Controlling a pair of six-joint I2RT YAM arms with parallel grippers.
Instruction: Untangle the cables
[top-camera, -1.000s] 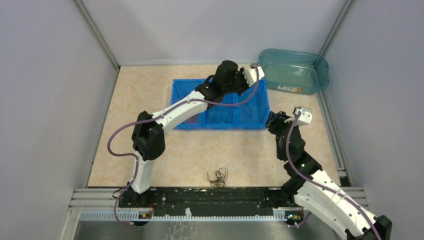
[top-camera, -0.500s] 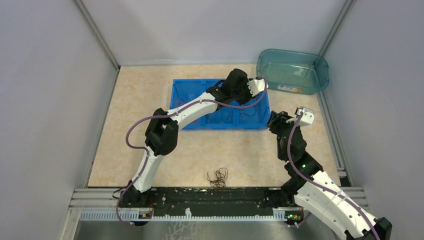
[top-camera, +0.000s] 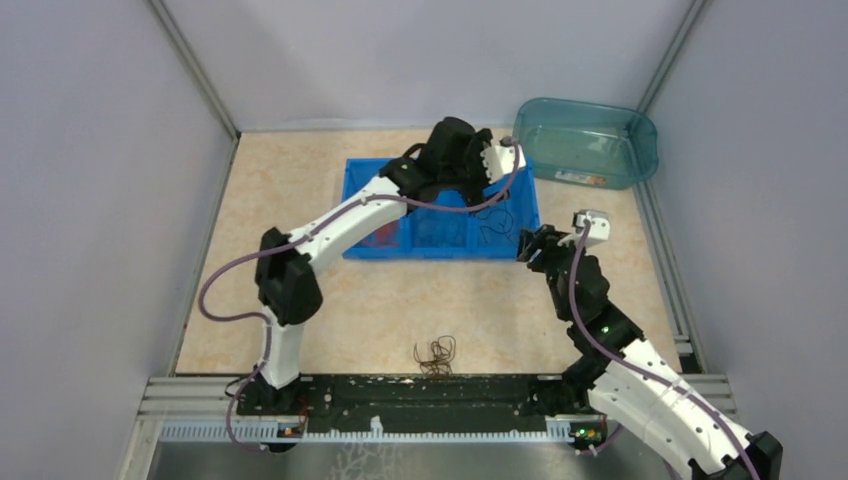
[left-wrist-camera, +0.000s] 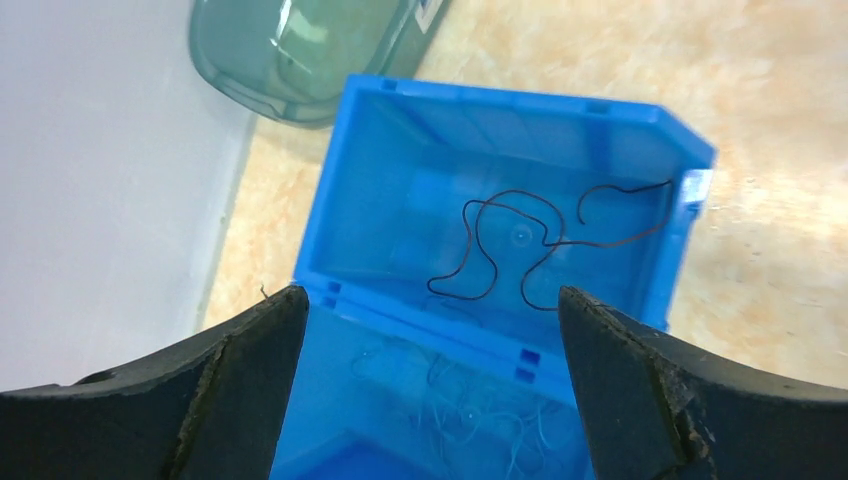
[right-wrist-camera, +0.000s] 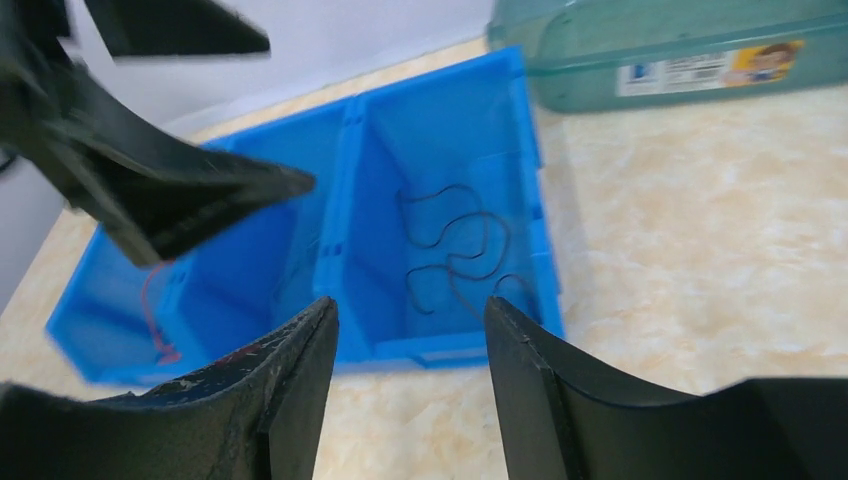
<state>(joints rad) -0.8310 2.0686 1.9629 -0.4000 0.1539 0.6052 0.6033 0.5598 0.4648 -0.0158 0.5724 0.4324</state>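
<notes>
I see the blue bin (left-wrist-camera: 640, 150) as smooth, slightly glossy plastic, and the thin cable (left-wrist-camera: 560, 243) inside it has a dull dark coat. The far-right tub (left-wrist-camera: 290, 60) is clear teal plastic. The table (right-wrist-camera: 700, 250) looks matt and stone-mottled. My left gripper (left-wrist-camera: 432, 300) has grainy, matt black fingers (left-wrist-camera: 240, 380).

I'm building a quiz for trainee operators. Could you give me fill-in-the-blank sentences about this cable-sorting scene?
1. The cable in the blue bin's compartment nearest the teal tub is ____.
2. The left gripper's jaws are ____.
3. The small tangle lies ____ the bin.
Answers: black; open; outside.
</notes>
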